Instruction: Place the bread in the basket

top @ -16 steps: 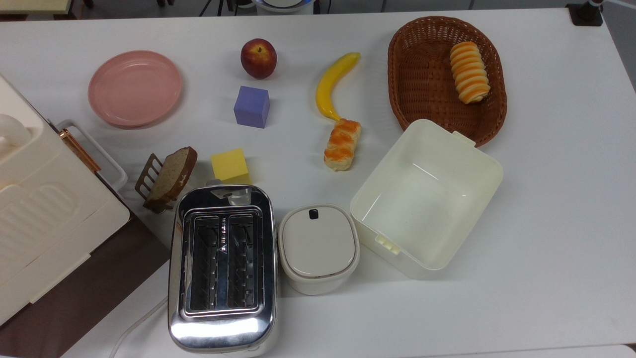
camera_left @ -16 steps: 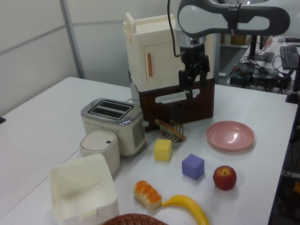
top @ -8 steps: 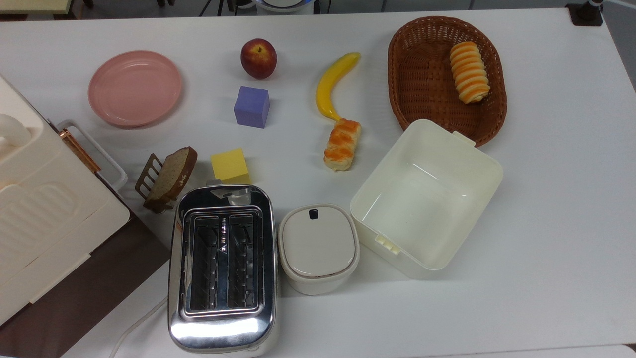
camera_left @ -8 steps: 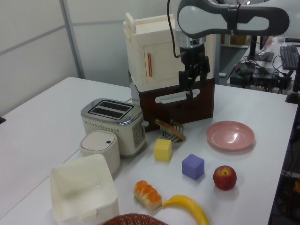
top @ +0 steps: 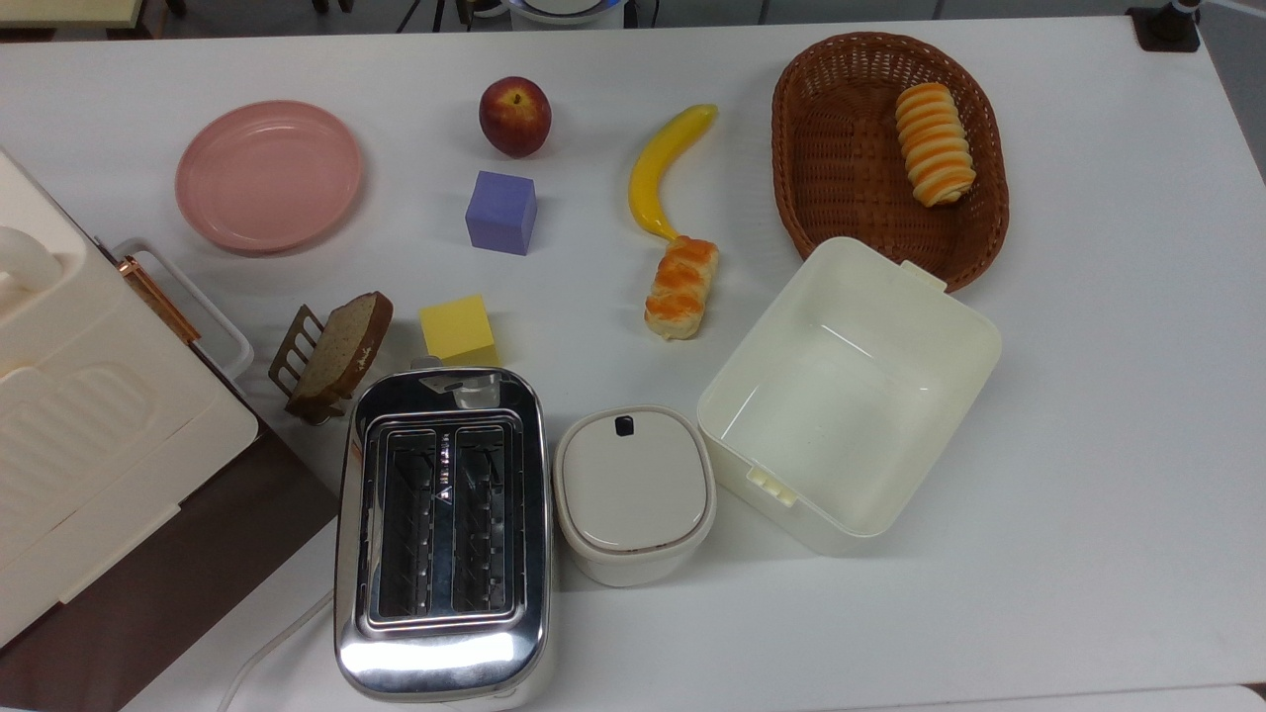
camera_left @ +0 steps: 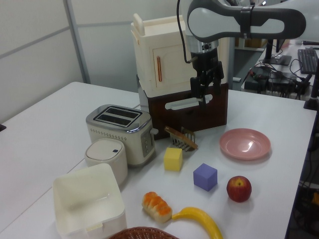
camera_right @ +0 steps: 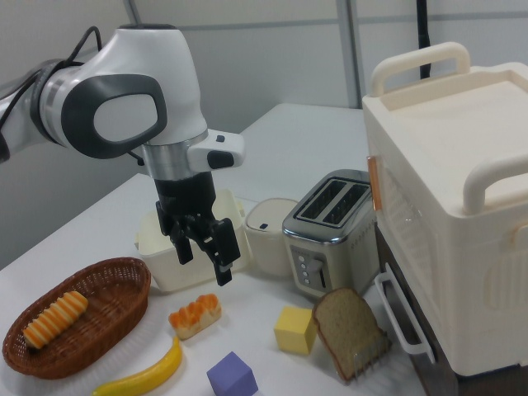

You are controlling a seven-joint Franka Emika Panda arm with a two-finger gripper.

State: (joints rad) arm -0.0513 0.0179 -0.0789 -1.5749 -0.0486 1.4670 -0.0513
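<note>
Even, bright overhead light washes the white tabletop (top: 1088,396), leaving only soft, short shadows beside each item. Glare streaks the chrome toaster (top: 442,534) along its near edge in the top view, and a pale sheen sits on the pink plate (camera_left: 245,144) in the left view. All three views are sharp, without visible edge distortion.

woven wicker basket (top: 841,168), shiny chrome toaster (top: 442,534)

Open tool (camera_right: 203,252) high and away from bread (camera_right: 195,316), basket (camera_right: 106,318) alongside.
</note>
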